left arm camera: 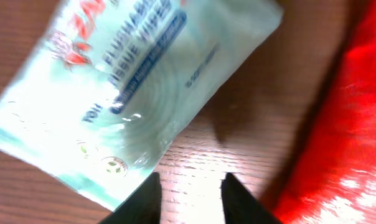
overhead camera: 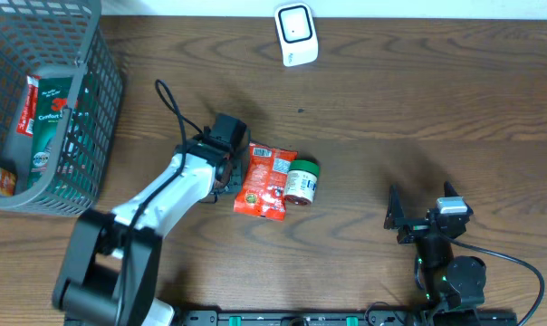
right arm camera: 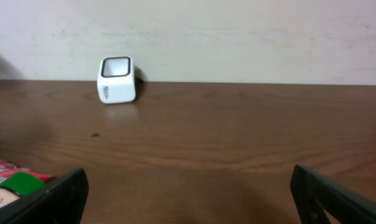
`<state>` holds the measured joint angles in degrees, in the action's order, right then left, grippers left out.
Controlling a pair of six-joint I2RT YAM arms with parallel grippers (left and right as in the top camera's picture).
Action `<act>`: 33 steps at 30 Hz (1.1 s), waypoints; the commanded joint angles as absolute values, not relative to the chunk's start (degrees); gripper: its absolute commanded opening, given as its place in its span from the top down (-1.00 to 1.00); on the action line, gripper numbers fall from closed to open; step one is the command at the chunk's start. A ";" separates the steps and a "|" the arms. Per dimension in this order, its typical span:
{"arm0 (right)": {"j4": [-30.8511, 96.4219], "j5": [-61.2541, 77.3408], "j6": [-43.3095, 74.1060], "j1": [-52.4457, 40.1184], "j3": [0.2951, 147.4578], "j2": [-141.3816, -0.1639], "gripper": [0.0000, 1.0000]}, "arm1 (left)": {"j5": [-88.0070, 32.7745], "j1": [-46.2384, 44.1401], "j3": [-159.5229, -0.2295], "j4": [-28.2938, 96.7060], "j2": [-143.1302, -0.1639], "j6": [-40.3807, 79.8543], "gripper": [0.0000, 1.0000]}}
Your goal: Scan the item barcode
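A pale teal pack of flushable wipes (left arm camera: 138, 81) lies flat on the wooden table, filling the upper left of the left wrist view. My left gripper (left arm camera: 189, 199) hovers just off its lower corner; the dark fingers stand a little apart, open, with only bare wood between them. A red snack packet (left arm camera: 343, 137) lies to its right. From overhead, the left gripper (overhead camera: 230, 177) sits at the left edge of the red packet (overhead camera: 266, 181); the wipes pack is hidden under the arm. The white scanner (overhead camera: 296, 34) stands at the far edge. My right gripper (right arm camera: 188, 193) is open wide and empty.
A green-lidded jar (overhead camera: 302, 181) lies on its side against the red packet. A grey mesh basket (overhead camera: 92, 100) with several packaged goods occupies the far left. The scanner (right arm camera: 117, 79) faces the right wrist camera across bare wood.
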<state>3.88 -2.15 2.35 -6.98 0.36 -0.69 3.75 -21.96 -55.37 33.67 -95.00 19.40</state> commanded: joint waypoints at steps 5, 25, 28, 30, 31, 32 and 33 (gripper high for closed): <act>4.10 -2.28 1.87 -6.74 0.32 -0.38 -0.98 | 3.70 -21.98 -57.17 32.49 -87.42 10.13 0.19; 4.12 -2.28 1.87 -6.74 0.32 -0.38 -0.98 | 12.97 -21.93 -56.47 26.00 -96.77 -1.93 0.02; 4.10 -2.28 1.87 -6.74 0.32 -0.38 -0.98 | 15.07 -21.93 -56.47 25.56 -98.21 -1.93 0.02; 4.10 -2.28 1.87 -6.74 0.32 -0.38 -0.98 | 15.66 -21.96 -56.42 25.36 -99.13 -1.91 0.02; 4.12 -2.28 1.87 -6.74 0.32 -0.38 -0.98 | 15.62 -21.96 -56.38 25.34 -99.46 -1.89 0.02; 4.10 -2.28 1.87 -6.74 0.32 -0.38 -0.99 | 15.55 -21.96 -56.38 25.36 -99.77 -1.89 0.02; 4.10 -2.28 1.87 -6.74 0.32 -0.38 -0.99 | 15.51 -21.96 -56.36 25.36 -100.07 -1.89 0.02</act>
